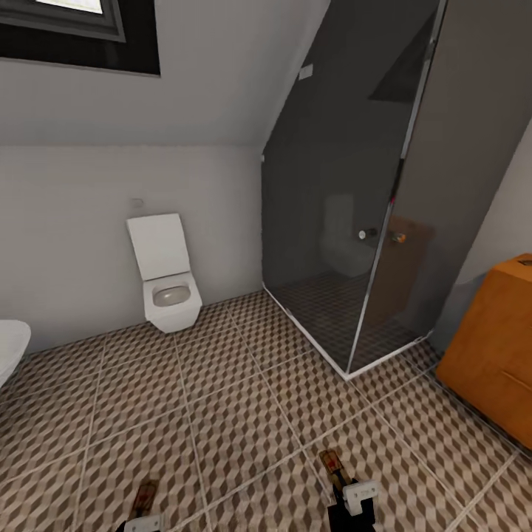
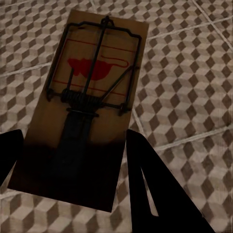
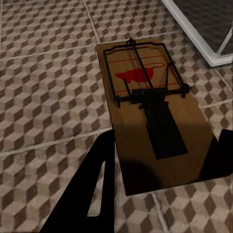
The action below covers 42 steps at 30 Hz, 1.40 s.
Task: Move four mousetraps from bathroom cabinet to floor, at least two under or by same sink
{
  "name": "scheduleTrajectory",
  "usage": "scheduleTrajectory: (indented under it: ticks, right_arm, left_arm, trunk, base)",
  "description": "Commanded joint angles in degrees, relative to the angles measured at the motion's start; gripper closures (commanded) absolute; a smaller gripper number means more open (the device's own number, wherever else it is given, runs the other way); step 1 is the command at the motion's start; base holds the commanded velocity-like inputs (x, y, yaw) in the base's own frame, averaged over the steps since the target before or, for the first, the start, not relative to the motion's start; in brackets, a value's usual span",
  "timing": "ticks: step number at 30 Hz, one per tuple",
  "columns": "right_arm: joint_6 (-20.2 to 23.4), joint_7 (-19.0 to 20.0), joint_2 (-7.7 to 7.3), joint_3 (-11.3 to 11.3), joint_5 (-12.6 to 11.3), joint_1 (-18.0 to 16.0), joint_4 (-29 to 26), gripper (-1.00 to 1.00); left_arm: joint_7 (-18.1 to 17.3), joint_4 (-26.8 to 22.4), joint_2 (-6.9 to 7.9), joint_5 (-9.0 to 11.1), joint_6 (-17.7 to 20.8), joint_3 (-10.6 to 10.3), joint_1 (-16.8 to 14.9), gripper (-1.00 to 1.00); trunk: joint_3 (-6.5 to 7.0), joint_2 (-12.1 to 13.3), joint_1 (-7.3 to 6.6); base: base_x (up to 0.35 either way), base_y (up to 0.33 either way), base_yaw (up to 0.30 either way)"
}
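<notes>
One mousetrap is clamped in each gripper, left (image 2: 73, 160) and right (image 3: 160, 160), long axes pointing forward, above the cube-patterned floor (image 1: 222, 414), the toilet (image 1: 168, 284) ahead.

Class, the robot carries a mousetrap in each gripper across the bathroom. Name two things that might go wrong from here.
1. Each mousetrap is pinched only at its near end, most of the board sticking out, so it may tilt or slip onto the tiled floor.
2. The bathtub edge is off to one side; released here, the traps would probably land away from it.
</notes>
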Motion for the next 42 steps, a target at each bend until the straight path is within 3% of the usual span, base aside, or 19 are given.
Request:
scheduleTrajectory:
  ticks: [1,29,42]
  right_arm:
    - [0.0,-0.1,0.0,0.0,-0.1,0.0,0.0,1.0]
    - [0.0,-0.1,0.0,0.0,-0.1,0.0,0.0,1.0]
    - [0.0,-0.1,0.0,0.0,-0.1,0.0,0.0,1.0]
  left_arm:
    - [0.4,0.0,0.0,-0.3,0.0,0.0,0.0,1.0]
    - [0.4,0.0,0.0,-0.3,0.0,0.0,0.0,1.0]
    - [0.4,0.0,0.04,-0.3,0.0,0.0,0.0,1.0]
  trunk:
    - [0.0,0.0,0.0]
    - [0.0,0.0,0.0]
    - [0.0,0.0,0.0]
  base:
    - [-0.125,0.0,0.262]
    - [-0.106,0.004,0.262]
    - [0.111,0.246,0.262]
